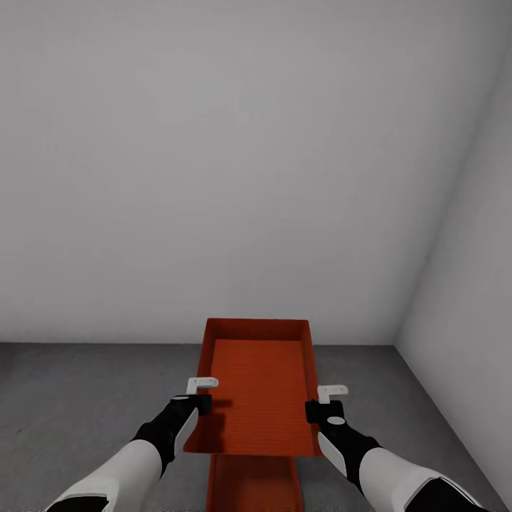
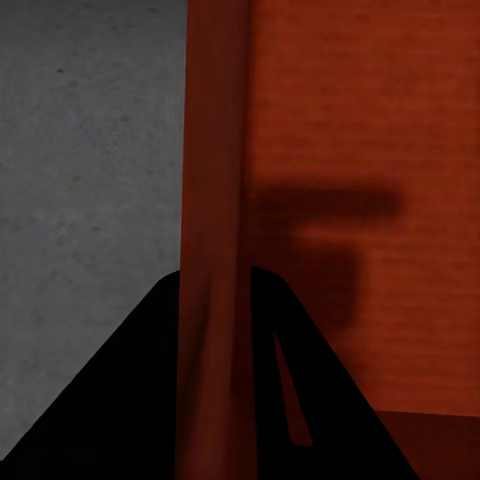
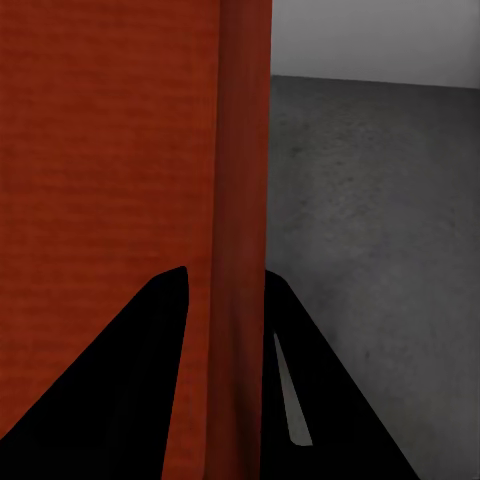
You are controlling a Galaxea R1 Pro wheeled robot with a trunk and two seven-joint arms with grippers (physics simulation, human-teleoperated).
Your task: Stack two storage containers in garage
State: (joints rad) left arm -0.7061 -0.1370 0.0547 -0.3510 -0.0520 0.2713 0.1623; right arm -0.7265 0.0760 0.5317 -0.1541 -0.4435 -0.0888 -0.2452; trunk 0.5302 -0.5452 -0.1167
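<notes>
Two orange-red storage containers: the upper container [image 1: 259, 384], both grippers [image 1: 201, 395] [image 1: 322, 402] with jaws clamped on its side walls, above the lower container [image 1: 252, 483] on the garage floor [image 1: 78, 398].

A dark grey, mottled concrete floor [image 1: 85, 398] runs to plain pale grey walls [image 1: 235, 163] that meet in a corner ahead and to the right. One orange-red bin [image 1: 252, 487] appears to rest on the floor, below and a little behind the two sets of jaws, partly hidden. Bare concrete lies outside each set of jaws, to the left and right.
</notes>
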